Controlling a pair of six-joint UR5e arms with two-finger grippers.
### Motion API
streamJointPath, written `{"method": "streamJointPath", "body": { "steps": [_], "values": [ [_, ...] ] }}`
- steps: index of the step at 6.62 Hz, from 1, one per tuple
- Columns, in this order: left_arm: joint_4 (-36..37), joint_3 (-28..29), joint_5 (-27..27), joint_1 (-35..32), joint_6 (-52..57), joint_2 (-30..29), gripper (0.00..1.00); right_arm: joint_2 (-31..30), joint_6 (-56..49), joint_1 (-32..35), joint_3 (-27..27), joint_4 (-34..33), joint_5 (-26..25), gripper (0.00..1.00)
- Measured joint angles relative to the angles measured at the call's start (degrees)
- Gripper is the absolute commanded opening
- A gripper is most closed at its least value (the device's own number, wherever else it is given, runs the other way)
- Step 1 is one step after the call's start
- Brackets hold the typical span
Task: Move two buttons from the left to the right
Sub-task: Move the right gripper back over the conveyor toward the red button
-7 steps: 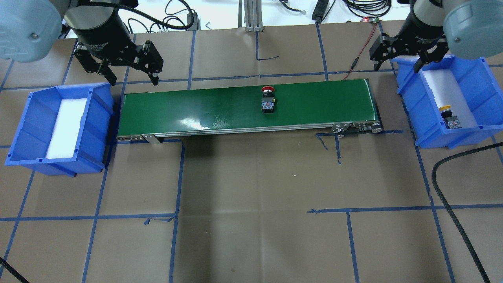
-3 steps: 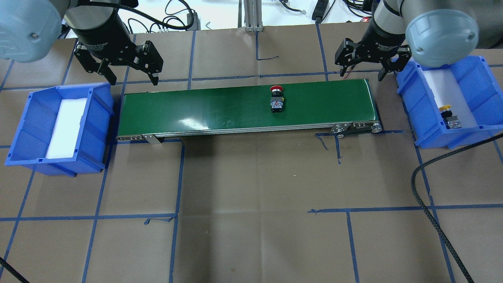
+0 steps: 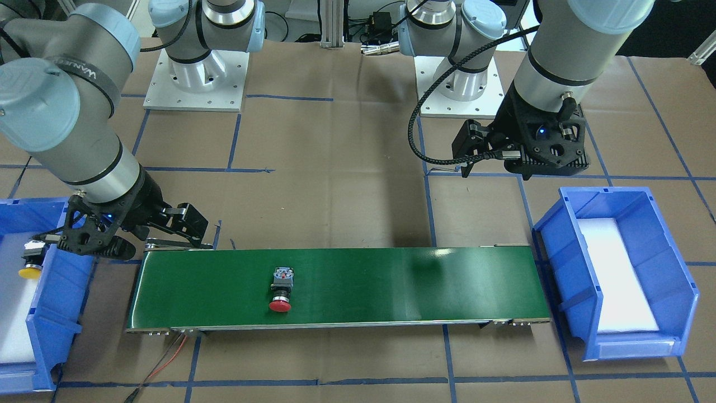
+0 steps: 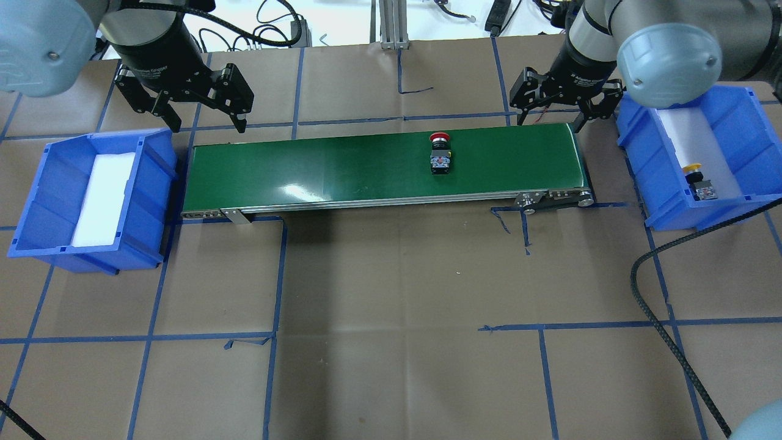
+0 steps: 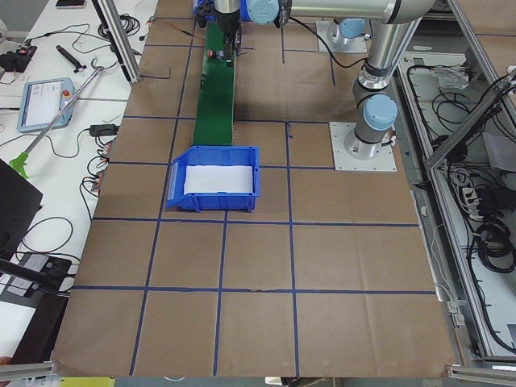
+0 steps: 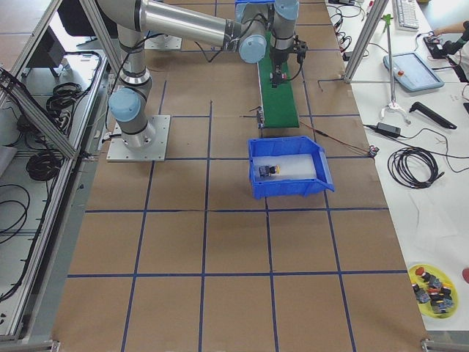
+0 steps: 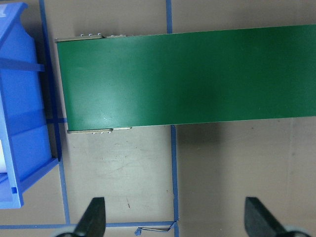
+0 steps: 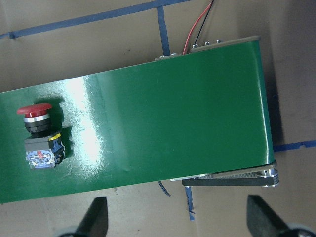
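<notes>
The red-capped button [image 4: 439, 154] lies on its side on the green conveyor belt [image 4: 342, 165], right of the middle; it also shows in the right wrist view [image 8: 40, 136] and the front view [image 3: 281, 289]. The yellow-capped button [image 4: 699, 181] lies in the right blue bin [image 4: 745, 134]. My right gripper [image 4: 548, 121] is open and empty, above the far edge of the belt's right end, right of the red button. My left gripper [image 4: 208, 125] is open and empty, above the table behind the belt's left end.
The left blue bin [image 4: 55, 189] holds only a white foam liner. A black cable [image 4: 666, 342] loops over the table at the front right. A red wire [image 4: 565, 67] runs behind the belt's right end. Cables lie along the table's back edge.
The red button has moved right along the belt. My right gripper has moved left from over the right bin to the belt's right end. The left arm has not moved.
</notes>
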Motion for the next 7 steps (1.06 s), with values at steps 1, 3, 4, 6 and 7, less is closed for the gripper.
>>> {"method": "streamJointPath", "body": {
  "steps": [1, 3, 4, 6, 7],
  "values": [
    [0.0, 0.0, 0.0, 0.0, 0.0, 0.0, 1.0, 1.0, 0.0, 0.3, -0.1, -1.4, 0.1, 0.99],
    [0.0, 0.0, -0.1, 0.0, 0.1, 0.0, 1.0, 2.5, -0.1, 0.6, -0.1, -4.1, 2.6, 0.99],
    [0.0, 0.0, -0.1, 0.0, 0.1, 0.0, 1.0, 3.1, -0.1, 0.7, -0.1, -5.7, 5.0, 0.99],
    [0.0, 0.0, -0.1, 0.0, 0.1, 0.0, 1.0, 4.5, -0.2, 1.0, 0.1, -8.5, 6.6, 0.99],
    [0.0, 0.0, -0.1, 0.0, 0.1, 0.0, 1.0, 5.3, -0.3, 1.5, 0.2, -9.0, 6.6, 0.99]
  ]
}}
